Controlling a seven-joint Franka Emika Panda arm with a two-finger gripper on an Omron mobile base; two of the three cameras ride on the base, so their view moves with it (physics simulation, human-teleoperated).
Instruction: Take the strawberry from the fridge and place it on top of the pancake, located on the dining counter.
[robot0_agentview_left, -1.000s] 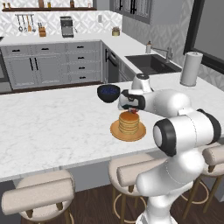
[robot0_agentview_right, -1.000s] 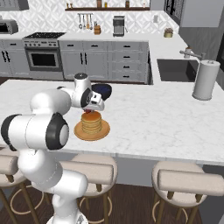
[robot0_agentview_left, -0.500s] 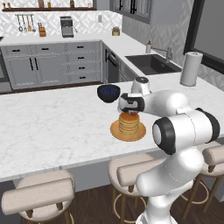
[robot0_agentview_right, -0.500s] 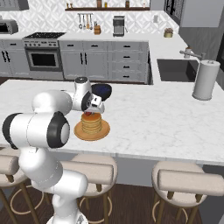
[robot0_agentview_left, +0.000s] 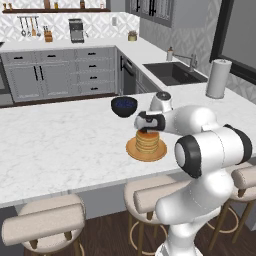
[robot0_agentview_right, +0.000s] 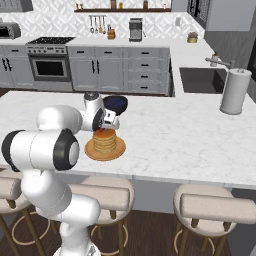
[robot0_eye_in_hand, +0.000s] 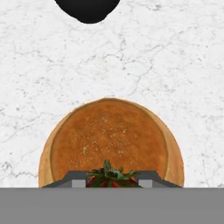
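My gripper (robot0_eye_in_hand: 112, 180) is shut on the strawberry (robot0_eye_in_hand: 110, 176), whose green leaves and red flesh show between the dark fingertips (robot0_eye_in_hand: 75, 178). Right beneath it lies the pancake (robot0_eye_in_hand: 109, 138), a tan stack on an orange-brown plate (robot0_eye_in_hand: 43, 162). From the base, the gripper (robot0_agentview_left: 144, 130) points down just above the pancake (robot0_agentview_left: 147, 142) on the dining counter (robot0_agentview_left: 60, 140). From the other side, the gripper (robot0_agentview_right: 106, 128) hangs over the same pancake (robot0_agentview_right: 105, 142). The fridge is out of view.
A dark blue bowl (robot0_agentview_left: 124, 106) stands just behind the plate (robot0_agentview_left: 133, 150); it is also in the hand view. A paper towel roll (robot0_agentview_left: 218, 78) stands far right by the sink (robot0_agentview_left: 172, 73). Padded stools (robot0_agentview_left: 44, 226) line the counter's near edge.
The gripper has come down a little with the strawberry, closer to the top of the pancake. Its jaws have stayed shut.
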